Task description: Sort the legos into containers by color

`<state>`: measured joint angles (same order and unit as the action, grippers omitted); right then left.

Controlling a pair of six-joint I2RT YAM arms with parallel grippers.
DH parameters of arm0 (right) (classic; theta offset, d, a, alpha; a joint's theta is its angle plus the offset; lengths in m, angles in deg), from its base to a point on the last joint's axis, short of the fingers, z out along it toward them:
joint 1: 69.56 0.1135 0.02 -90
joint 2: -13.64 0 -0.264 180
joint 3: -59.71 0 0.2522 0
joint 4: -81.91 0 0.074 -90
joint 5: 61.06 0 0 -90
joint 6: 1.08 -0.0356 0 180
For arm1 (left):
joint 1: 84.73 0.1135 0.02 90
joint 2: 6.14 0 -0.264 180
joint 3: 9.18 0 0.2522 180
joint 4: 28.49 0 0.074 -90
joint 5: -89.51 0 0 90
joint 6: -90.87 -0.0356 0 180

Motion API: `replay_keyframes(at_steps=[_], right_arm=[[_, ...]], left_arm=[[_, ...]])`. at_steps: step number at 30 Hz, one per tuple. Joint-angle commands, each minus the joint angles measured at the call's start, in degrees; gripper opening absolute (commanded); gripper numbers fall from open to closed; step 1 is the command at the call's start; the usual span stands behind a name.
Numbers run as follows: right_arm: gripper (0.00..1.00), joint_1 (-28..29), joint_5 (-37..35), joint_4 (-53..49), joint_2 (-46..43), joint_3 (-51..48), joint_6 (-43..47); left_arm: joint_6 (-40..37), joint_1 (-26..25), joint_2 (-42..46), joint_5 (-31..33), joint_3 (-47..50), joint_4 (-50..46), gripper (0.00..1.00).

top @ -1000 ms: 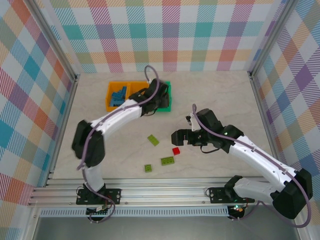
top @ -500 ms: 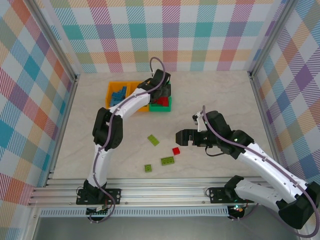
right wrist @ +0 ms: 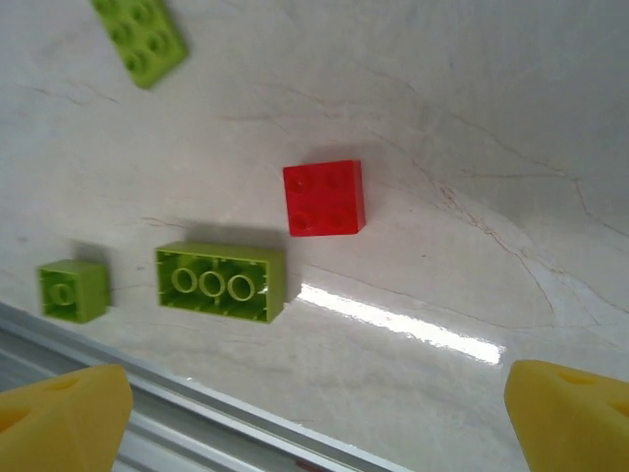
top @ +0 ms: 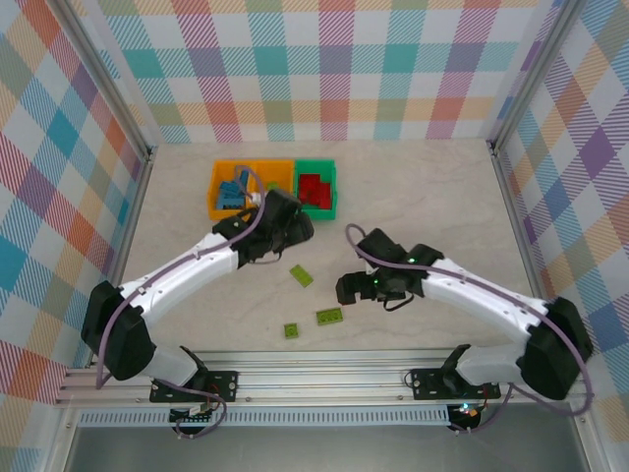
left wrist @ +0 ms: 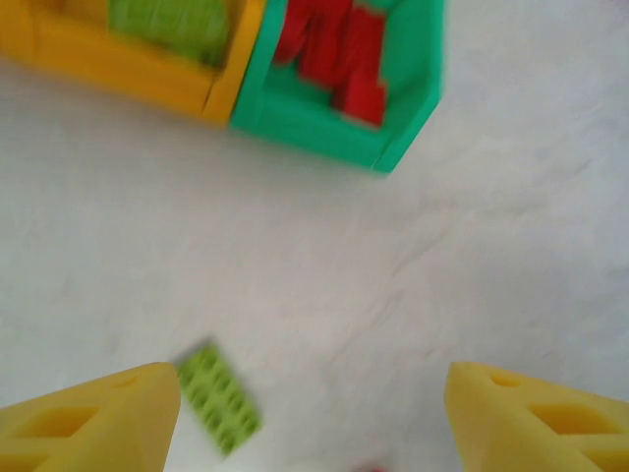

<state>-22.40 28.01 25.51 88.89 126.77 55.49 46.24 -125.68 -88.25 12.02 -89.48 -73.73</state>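
1. We see three bins (top: 236, 164) joined in a row at the back of the counter (top: 442, 197), just left of centre.
2. The left orange bin (top: 214, 192) holds blue bricks (top: 234, 189). The middle orange bin (top: 275, 163) holds lime bricks (left wrist: 167, 25). The green bin (top: 316, 163) holds red bricks (top: 313, 187).
3. The left pincer (left wrist: 314, 423) hangs over the counter just in front of the bins. Its jaws stand wide apart with nothing between them.
4. A flat lime brick (left wrist: 218, 398) lies on the counter close to that pincer's left jaw.
5. The right pincer (right wrist: 314, 423) hovers over the loose bricks near the middle of the counter. It too is spread wide and empty.
6. Under it a single red brick (right wrist: 324, 197) lies studs up, well apart from the bins.
7. Just beside the red brick a long lime brick (right wrist: 221, 282) lies with its hollow underside up.
8. A small lime brick (right wrist: 74, 290) sits near the long one, toward the front edge.
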Motion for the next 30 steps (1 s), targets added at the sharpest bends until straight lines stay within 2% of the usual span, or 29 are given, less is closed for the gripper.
replay_keyframes(at_steps=[1,5,10,12,14,17,20,23,26,30], right_arm=[[0.97,1.7,-3.1,1.0,6.2,2.7,1.5],[0.92,1.9,-4.7,6.3,13.7,3.7,4.3],[0.69,1.9,-5.7,7.9,20.4,6.0,4.7],[0.61,1.9,-5.9,10.1,20.6,4.7,3.9],[0.56,1.9,-6.1,12.0,20.6,3.2,3.4],[0.51,1.9,-5.4,12.7,21.5,2.8,3.2],[0.5,1.9,-5.3,12.9,22.6,2.7,3.4],[0.44,1.9,-6.1,12.1,22.9,3.4,3.6],[0.38,1.7,-6.7,11.1,21.5,4.9,4.1],[0.34,0.3,-7.2,9.1,19.4,9.3,5.2]], left_arm=[[3.3,-0.8,5.3,1.4,5.3,-4.2,0.72],[-4.8,-0.8,12.7,2.9,9.0,-6.2,0.72],[-21.7,-0.8,16.3,-3.1,9.8,-9.5,0.72],[-25.9,-0.8,18.4,-4.1,10.0,-10.9,0.67],[-30.2,-0.8,20.9,-4.6,10.1,-12.1,0.63],[-36.1,-0.8,24.6,-6.0,9.8,-12.9,0.63],[-42.2,-0.8,27.7,-7.6,9.2,-13.5,0.67],[-47.3,-0.8,30.6,-8.0,9.4,-13.9,0.7],[-53.3,-0.8,33.1,-11.2,10.6,-14.3,0.75],[-60.3,-0.8,35.8,-13.6,13.4,-13.5,0.8]])
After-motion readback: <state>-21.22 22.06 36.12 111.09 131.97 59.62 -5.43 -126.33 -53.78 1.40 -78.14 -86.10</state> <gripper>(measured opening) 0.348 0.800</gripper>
